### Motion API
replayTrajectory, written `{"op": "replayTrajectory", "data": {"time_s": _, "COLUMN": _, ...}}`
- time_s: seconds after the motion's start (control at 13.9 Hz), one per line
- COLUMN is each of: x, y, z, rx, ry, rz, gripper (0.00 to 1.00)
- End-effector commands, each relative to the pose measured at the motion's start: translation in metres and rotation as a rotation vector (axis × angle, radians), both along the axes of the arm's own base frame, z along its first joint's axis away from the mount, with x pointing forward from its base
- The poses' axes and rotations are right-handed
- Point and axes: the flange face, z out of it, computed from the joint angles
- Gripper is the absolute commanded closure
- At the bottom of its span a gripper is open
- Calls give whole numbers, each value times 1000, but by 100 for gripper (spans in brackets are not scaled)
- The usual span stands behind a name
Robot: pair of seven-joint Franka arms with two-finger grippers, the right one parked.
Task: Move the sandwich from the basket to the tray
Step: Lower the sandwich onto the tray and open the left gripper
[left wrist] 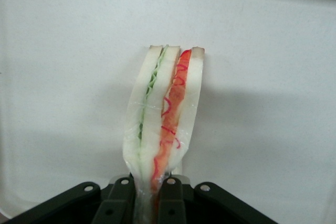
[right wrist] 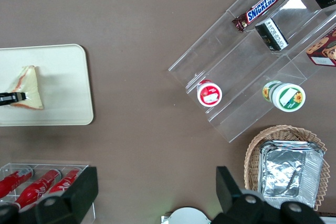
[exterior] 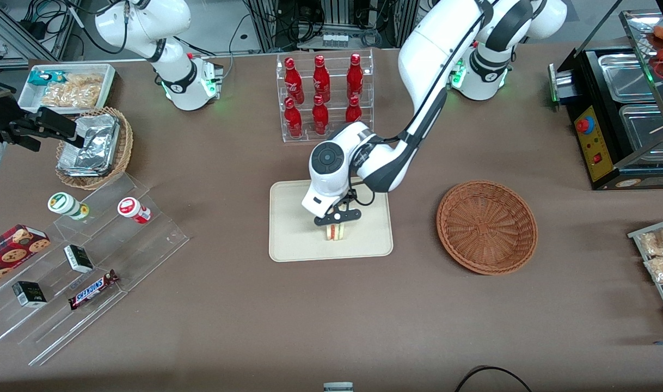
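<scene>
sandwich (left wrist: 165, 111): one white-bread wedge, green and red-orange layers on its cut edge, standing on the tray (exterior: 293, 245) | gripper (exterior: 337, 219): over the tray, fingers pinching the sandwich's corner | basket (exterior: 487, 226): one, beside the tray | sandwich's pinched tip partly in view

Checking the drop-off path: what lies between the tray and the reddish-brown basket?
Only bare brown tabletop, seen in the front view, separates the tray from the basket. The gripper holds the sandwich over the tray.
</scene>
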Motion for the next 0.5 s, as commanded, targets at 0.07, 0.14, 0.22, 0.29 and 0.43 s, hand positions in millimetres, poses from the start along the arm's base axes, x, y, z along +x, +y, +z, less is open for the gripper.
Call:
{"op": "replayTrajectory", "data": {"time_s": 0.07, "x": 5, "y": -7, "z": 2, "rx": -14, "ry": -7, "rz": 14, "gripper": 27}}
{"op": "replayTrajectory", "data": {"time_s": 0.14, "x": 5, "y": -8, "z": 5, "rx": -16, "ry": -11, "rz": 20, "gripper": 0}}
{"op": "replayTrajectory", "data": {"time_s": 0.22, "x": 7, "y": -7, "z": 10, "rx": -19, "ry": -14, "rz": 21, "gripper": 0}}
{"op": "replayTrajectory", "data": {"time_s": 0.29, "x": 9, "y": -6, "z": 14, "rx": -23, "ry": -19, "rz": 23, "gripper": 0}}
{"op": "replayTrajectory", "data": {"time_s": 0.43, "x": 13, "y": -6, "z": 23, "rx": -31, "ry": -28, "rz": 26, "gripper": 0}}
